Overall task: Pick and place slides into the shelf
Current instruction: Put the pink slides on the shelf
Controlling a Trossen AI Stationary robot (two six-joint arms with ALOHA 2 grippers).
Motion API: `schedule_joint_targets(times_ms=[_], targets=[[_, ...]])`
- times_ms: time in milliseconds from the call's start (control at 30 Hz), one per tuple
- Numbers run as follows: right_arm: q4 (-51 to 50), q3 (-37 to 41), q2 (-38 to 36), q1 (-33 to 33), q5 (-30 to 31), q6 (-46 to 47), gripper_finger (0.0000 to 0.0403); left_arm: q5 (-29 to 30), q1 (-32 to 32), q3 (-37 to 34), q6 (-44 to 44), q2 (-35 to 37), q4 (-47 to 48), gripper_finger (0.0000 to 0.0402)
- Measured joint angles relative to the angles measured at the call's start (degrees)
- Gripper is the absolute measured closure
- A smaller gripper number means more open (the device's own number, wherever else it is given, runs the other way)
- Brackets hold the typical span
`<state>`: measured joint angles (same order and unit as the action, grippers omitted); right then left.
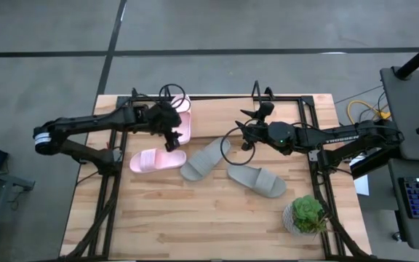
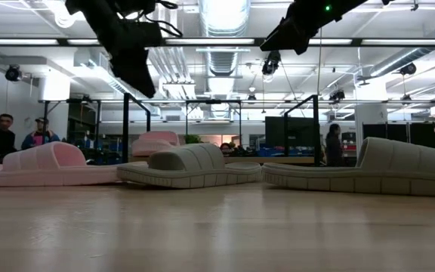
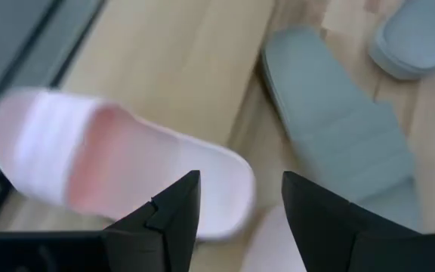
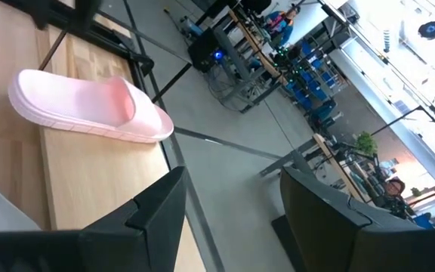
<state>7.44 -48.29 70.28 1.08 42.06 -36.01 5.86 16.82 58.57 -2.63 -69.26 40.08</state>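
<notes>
Two pale pink slides and two grey slides show in the high view. One pink slide [image 1: 157, 159] lies sole-down on the table. The other pink slide [image 1: 183, 124] lies farther back by the shelf [image 1: 217, 97] at the far edge. The grey slides [image 1: 205, 159] [image 1: 257, 181] rest sole-down mid-table. My left gripper [image 1: 173, 138] hovers open above the near pink slide [image 3: 119, 162], with the grey slide [image 3: 338, 128] beyond. My right gripper [image 1: 244, 121] hangs open above the table's far middle; its wrist view [image 4: 232, 177] catches a pink slide [image 4: 89, 106].
A small green potted plant [image 1: 308, 215] stands near the table's right near corner. The black table frame [image 1: 318, 182] runs along both sides. In the low view both arms hang well above the slides [image 2: 187, 166]. People stand in the room behind [image 2: 6, 136].
</notes>
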Motion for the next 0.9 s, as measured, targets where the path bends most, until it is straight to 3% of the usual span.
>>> schedule_joint_targets(times_ms=[267, 500, 900], targets=[[0.02, 0.00, 0.00, 0.01, 0.00, 0.02, 0.0197, -2.81, -6.06, -0.04, -10.97, -0.28, 3.63, 0.0230], [0.02, 0.00, 0.00, 0.00, -0.02, 0.04, 0.0197, 0.11, -10.91, -0.07, -19.94, -2.60, 13.36, 0.0230], [0.02, 0.00, 0.00, 0.02, -0.22, 0.92, 0.0197, 2.15, -12.06, -0.07, -40.26, -10.19, 28.15, 0.0230]])
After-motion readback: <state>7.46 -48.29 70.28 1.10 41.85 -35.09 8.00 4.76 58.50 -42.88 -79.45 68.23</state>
